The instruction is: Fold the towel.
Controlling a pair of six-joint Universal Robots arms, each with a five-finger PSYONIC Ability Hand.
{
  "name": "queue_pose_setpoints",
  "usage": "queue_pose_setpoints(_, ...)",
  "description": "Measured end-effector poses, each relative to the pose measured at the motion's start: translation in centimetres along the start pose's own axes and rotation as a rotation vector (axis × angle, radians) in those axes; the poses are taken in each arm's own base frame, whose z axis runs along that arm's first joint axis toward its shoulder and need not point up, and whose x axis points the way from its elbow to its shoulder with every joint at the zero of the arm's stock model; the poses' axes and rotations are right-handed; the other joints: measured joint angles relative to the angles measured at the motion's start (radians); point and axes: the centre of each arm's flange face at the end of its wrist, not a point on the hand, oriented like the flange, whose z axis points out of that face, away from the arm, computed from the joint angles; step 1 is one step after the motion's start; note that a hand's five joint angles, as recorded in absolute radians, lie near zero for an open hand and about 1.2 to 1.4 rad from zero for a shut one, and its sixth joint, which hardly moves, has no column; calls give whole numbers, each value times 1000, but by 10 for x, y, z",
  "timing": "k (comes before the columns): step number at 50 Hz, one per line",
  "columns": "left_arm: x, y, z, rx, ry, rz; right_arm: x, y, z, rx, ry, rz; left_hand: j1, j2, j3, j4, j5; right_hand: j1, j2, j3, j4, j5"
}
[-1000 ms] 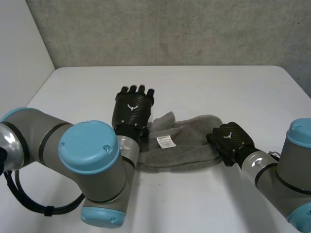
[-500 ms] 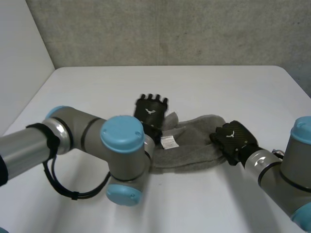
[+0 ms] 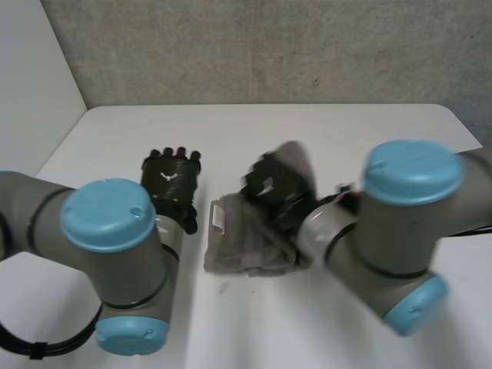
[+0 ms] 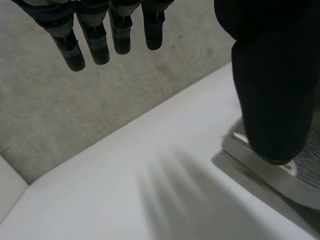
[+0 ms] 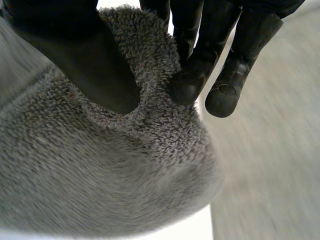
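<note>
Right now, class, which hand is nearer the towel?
Right. The right hand pinches a fold of the towel between thumb and fingers; the left hand is open beside the towel's edge, holding nothing.

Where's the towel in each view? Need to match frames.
Head: towel mid-table, held by the right hand.
Left wrist: towel beside the left hand's thumb.
Right wrist: towel pinched between thumb and fingers.
Shared landmark: the white table.

Fuzzy terry-cloth towel [image 5: 100, 175]; smooth matt table [image 4: 100, 200].
</note>
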Motion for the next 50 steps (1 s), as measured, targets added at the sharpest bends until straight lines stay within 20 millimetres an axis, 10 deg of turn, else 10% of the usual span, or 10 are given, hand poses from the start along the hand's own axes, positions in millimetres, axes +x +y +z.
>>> queue_pose_setpoints(7, -27, -11, 2, 22, -67, -55, -54, -20, 9, 91, -196, -134, 0, -1, -3, -2, -1, -13, -15, -26, -26, -21)
queue_pose_setpoints(11, -40, -18, 4, 38, -99, -79, -59, -20, 15, 78, -207, -168, -2, -2, -3, -3, -2, -334, -327, -410, -412, -386)
queue_pose_setpoints(16, -44, -24, 6, 60, -100, -94, -34, -20, 20, 36, -92, -38, -5, -5, -5, -6, -4, -968, -963, -1053, -1052, -1046)
queue_pose_setpoints(31, 6, -52, -2, 167, 83, -193, 63, 47, -16, -121, 191, 933, -5, -5, -7, -6, -4, -1019, -985, -1094, -1083, -1063)
queue_pose_setpoints(50, 43, 46, 0, -153, 163, -75, 5, 98, 26, -306, 18, 1047, -5, -4, -6, -5, -4, -1020, -985, -1094, -1083, -1063)
